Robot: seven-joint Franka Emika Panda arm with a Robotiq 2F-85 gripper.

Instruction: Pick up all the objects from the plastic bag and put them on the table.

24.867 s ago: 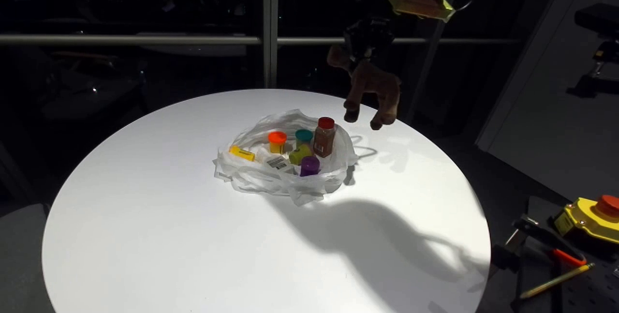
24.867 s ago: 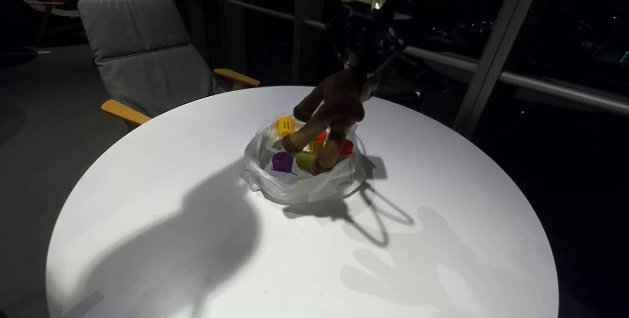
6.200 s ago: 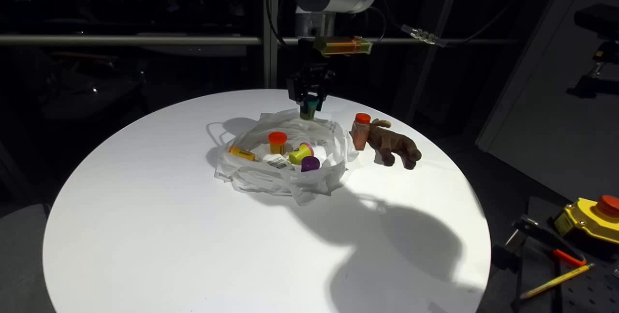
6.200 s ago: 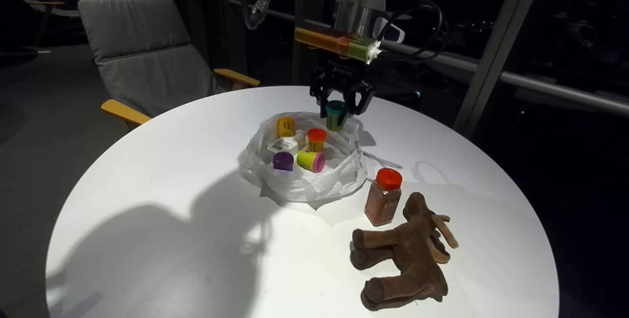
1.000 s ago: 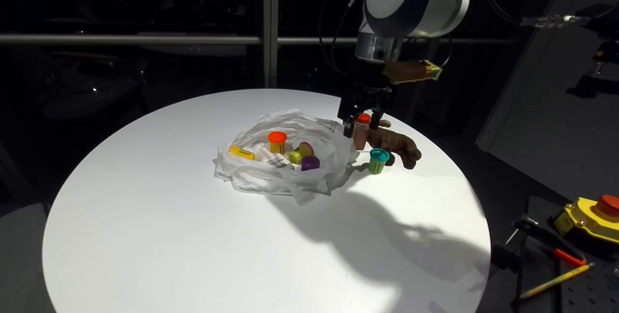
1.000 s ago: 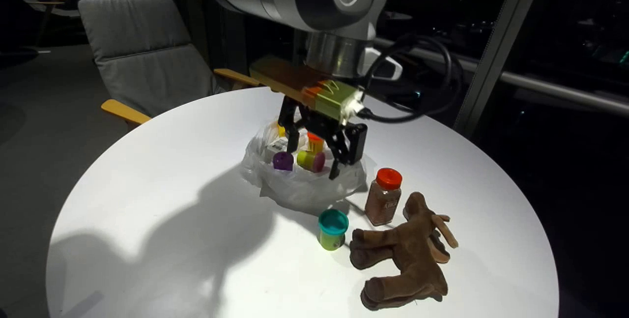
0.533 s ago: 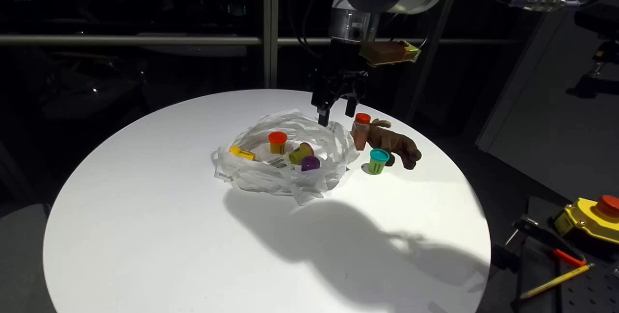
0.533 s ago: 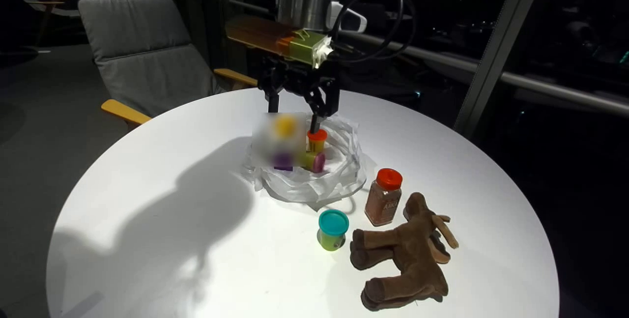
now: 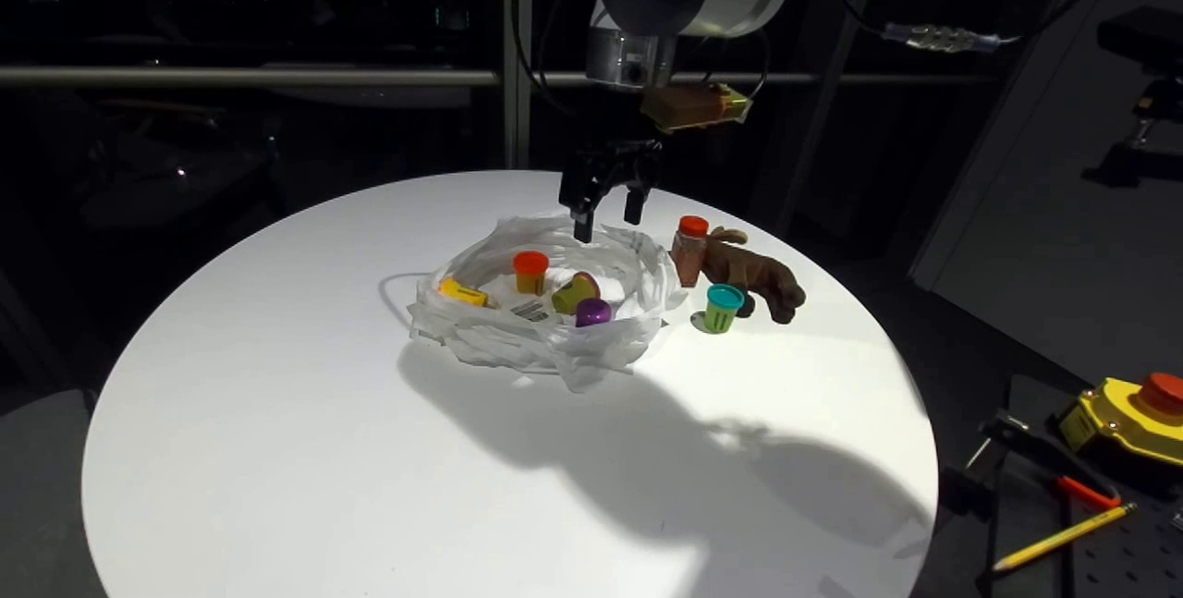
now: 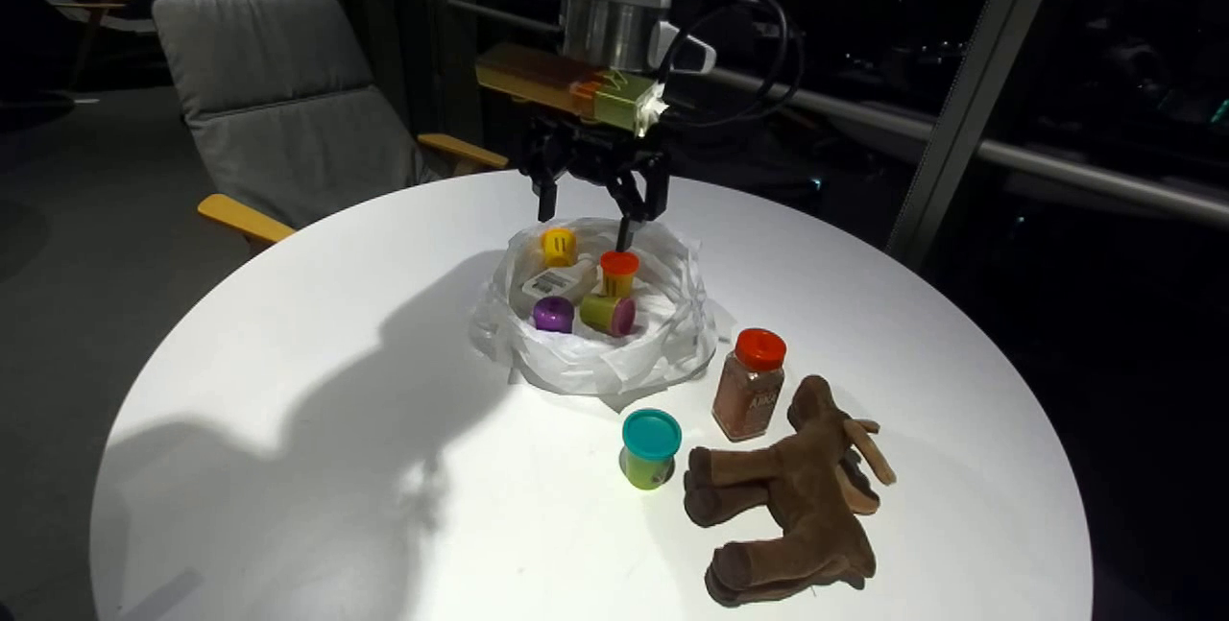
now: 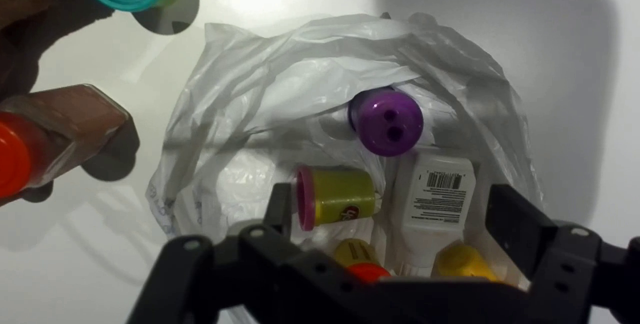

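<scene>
White table (image 10: 538, 525) under bag (image 10: 614, 370). Wide-apart fingers (image 11: 520, 226) above bag, empty. Inside bag: orange pot (image 10: 619, 274), more objects (image 11: 342, 196). Outside bag: toy (image 10: 807, 496), jar (image 10: 749, 386), teal pot (image 10: 651, 448). Try orange pot: straight down, soft squeeze, no bag pinched.

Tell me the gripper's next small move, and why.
I'd probably centre the gripper over the orange-lidded tub before lowering. Its jaws hang open and empty above the plastic bag; the tub stands upright inside, likely an easy straddle, but the wrist view shows it off-centre between the jaws and partly hidden.
</scene>
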